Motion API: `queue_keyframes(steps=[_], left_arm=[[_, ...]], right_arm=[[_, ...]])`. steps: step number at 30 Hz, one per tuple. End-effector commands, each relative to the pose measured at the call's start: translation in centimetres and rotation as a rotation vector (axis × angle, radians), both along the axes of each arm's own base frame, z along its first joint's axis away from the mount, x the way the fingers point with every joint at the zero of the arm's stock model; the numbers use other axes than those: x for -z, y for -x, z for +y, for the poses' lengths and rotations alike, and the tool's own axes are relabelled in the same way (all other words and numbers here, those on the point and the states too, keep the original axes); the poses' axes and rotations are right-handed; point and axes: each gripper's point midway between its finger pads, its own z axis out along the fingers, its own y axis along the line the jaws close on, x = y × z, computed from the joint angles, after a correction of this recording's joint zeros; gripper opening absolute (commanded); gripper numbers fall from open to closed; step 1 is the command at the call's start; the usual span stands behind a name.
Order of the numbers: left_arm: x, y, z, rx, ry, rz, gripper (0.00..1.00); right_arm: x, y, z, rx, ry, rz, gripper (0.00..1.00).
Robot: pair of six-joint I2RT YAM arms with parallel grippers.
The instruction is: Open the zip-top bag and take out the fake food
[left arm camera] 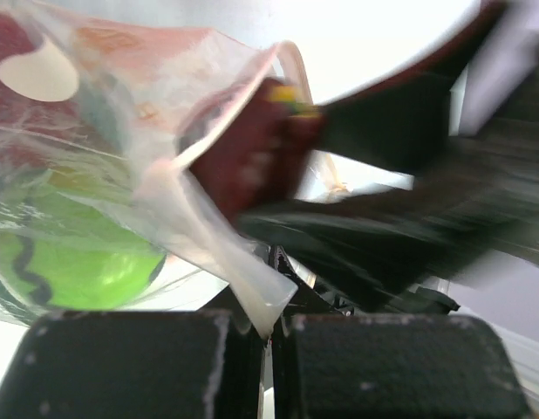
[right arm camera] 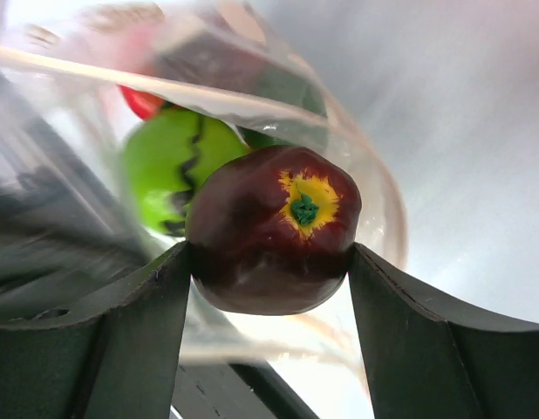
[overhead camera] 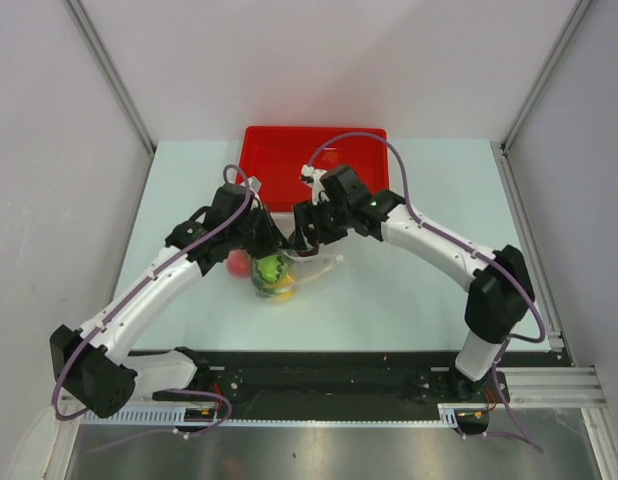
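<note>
Status of left pincer (left arm camera: 269,319): clamped shut on an edge flap of the zip-top bag (left arm camera: 165,175); right pincer (right arm camera: 269,271): gripping the dark maroon fruit (right arm camera: 261,236) (fingers (right arm camera: 104,349) touching both flanks), green ball (right arm camera: 165,170) just behind, inside the plastic. Bag location: middle of the surface (overhead camera: 409,300), just in front of the red tray (overhead camera: 279,150), between both pincers, with other fake food (overhead camera: 272,272) inside.

I see my left arm (overhead camera: 149,290) and right arm (overhead camera: 429,240) as white tubular links between chunky black joints (overhead camera: 499,290), each with a purple cable (overhead camera: 389,150) running from base to wrist. The left gripper (left arm camera: 271,336) has blocky matt-black fingers (left arm camera: 121,367) with chalky scuffs along their edges. The right gripper (right arm camera: 269,262) has smooth black wedge-shaped ones, and a tiny green light (overhead camera: 372,208) glows on that wrist.
</note>
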Motion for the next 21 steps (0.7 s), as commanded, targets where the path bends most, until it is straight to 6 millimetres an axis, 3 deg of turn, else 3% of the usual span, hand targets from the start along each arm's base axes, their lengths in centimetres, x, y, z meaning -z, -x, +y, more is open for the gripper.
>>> queue_keyframes(steps=[1,7,11,14,15,21], left_arm=[[-0.7,0.1,0.5,-0.04,0.034,-0.034,0.0],[-1.3,0.1,0.9,-0.047,0.03,-0.058,0.0],[-1.1,0.5,1.1,-0.034,0.018,-0.061,0.0],[-0.2,1.1,1.1,-0.018,0.014,-0.035,0.0],[-0.1,1.4,1.0,-0.009,0.016,-0.024,0.0],[0.7,2.3,1.0,0.036,0.009,-0.034,0.0]], right_arm=[[-6.4,-0.9,-0.1,0.049,-0.085,-0.122,0.22],[-10.9,-1.5,-0.2,0.083,-0.15,-0.191,0.22],[-13.0,-4.1,-1.5,0.168,-0.197,-0.234,0.22],[-13.6,-8.1,-3.4,0.27,-0.219,-0.283,0.22],[-14.2,-10.2,-4.9,0.33,-0.224,-0.314,0.21],[-11.5,-18.5,-9.5,0.523,-0.119,-0.491,0.21]])
